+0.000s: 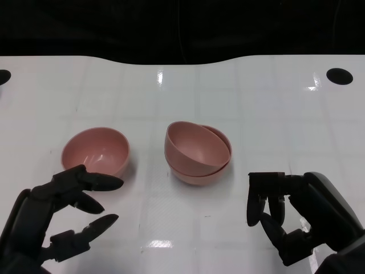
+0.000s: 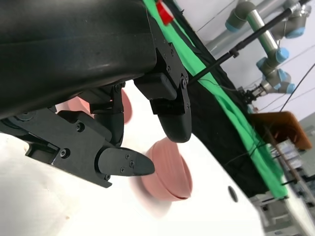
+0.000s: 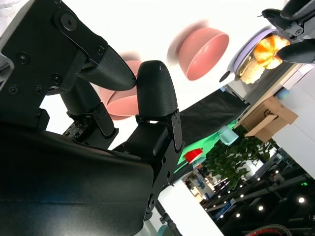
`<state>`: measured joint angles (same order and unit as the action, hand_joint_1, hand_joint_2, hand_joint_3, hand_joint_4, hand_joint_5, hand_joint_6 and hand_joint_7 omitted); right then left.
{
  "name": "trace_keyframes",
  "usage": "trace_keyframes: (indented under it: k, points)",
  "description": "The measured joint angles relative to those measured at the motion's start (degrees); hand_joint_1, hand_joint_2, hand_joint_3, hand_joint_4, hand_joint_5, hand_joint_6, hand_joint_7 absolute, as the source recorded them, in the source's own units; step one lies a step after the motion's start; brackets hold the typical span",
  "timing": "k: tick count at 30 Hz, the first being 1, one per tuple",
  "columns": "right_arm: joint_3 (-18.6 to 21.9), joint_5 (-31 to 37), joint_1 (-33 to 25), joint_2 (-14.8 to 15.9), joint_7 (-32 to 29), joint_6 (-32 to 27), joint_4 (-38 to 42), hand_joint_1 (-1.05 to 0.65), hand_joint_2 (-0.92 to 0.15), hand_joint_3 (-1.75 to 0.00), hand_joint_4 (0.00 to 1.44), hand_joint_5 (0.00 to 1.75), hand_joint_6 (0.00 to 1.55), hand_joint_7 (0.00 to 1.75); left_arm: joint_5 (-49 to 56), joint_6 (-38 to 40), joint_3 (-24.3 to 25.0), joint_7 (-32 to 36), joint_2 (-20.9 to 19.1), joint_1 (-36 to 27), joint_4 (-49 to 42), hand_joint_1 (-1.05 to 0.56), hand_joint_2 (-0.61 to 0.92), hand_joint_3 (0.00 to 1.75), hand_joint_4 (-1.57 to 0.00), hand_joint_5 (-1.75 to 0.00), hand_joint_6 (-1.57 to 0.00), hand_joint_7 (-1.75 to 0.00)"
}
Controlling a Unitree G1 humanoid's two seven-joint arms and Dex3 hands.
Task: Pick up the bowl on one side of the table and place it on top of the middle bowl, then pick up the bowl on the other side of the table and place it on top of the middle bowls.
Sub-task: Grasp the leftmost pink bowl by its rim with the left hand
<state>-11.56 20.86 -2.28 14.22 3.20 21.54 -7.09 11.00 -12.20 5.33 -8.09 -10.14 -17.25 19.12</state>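
Note:
A pink bowl [image 1: 96, 150] stands alone on the left of the white table [image 1: 228, 91]. In the middle, one pink bowl [image 1: 194, 142] lies tilted inside another pink bowl [image 1: 199, 171]. My left hand [image 1: 54, 220] hovers just in front of the left bowl, fingers apart and holding nothing. My right hand [image 1: 302, 217] is at the lower right, a short way from the stacked bowls, fingers closed and empty. The left wrist view shows the stacked bowls [image 2: 170, 169] beyond my left hand's fingers [image 2: 123, 162]. The right wrist view shows the lone bowl [image 3: 204, 49] and the stacked bowls [image 3: 123, 103].
Two black holes sit in the table, at the far right [image 1: 339, 75] and far left [image 1: 3, 76]. The table's far edge meets a black backdrop. The left wrist view shows green cloth [image 2: 226, 103] and a robot arm [image 2: 270, 29] beyond the table.

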Motion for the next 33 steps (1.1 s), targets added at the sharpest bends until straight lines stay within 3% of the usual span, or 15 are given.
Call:
trace_keyframes:
  k: [4,8,10,13,26,33]
  points:
    - [-0.1,0.2,-0.1,-0.3,0.2,-0.3,-0.3,-0.04,-0.07,-1.74,0.99,1.75,0.83,1.62,5.5,4.4,-0.2,0.3,-1.1,0.0,3.5,-0.39,0.92,0.09,-0.44,-0.81,-0.57,-0.21]
    - [-0.1,0.6,-0.3,-0.4,0.3,-0.6,-0.6,-0.04,-0.08,-1.74,0.99,1.75,0.83,1.62,13.7,8.8,-1.5,0.3,-2.5,0.4,7.1,-0.43,0.92,0.08,-0.38,-0.73,-0.51,-0.13]
    - [-0.1,0.7,-0.3,-0.4,0.6,-1.1,-0.8,-0.04,-0.08,-1.73,0.99,1.75,0.83,1.62,19.2,11.5,-2.6,0.3,-3.8,1.3,8.2,-0.46,0.92,0.05,-0.36,-0.57,-0.46,-0.05]
    - [-0.1,0.7,-0.3,-0.4,1.0,-1.6,-0.9,-0.04,-0.08,-1.73,0.99,1.75,0.83,1.62,25.4,15.6,-4.3,-0.4,-4.6,3.4,9.4,-0.47,0.91,0.02,-0.30,-0.47,-0.42,-0.02]
    - [0.0,1.3,-0.3,-0.4,0.8,-1.2,-0.8,-0.05,-0.08,-1.72,1.00,1.75,0.84,1.62,45.5,28.0,-13.1,-4.1,-5.8,13.9,5.8,-0.52,0.92,0.03,-0.26,-0.41,-0.31,0.00]
    - [-0.1,2.0,-0.2,-0.5,0.6,-1.0,-0.5,-0.05,-0.09,-1.72,0.99,1.75,0.84,1.61,51.8,31.9,-17.0,-7.2,-6.4,20.2,-2.2,-0.52,0.91,0.01,-0.37,-0.37,-0.42,-0.03]
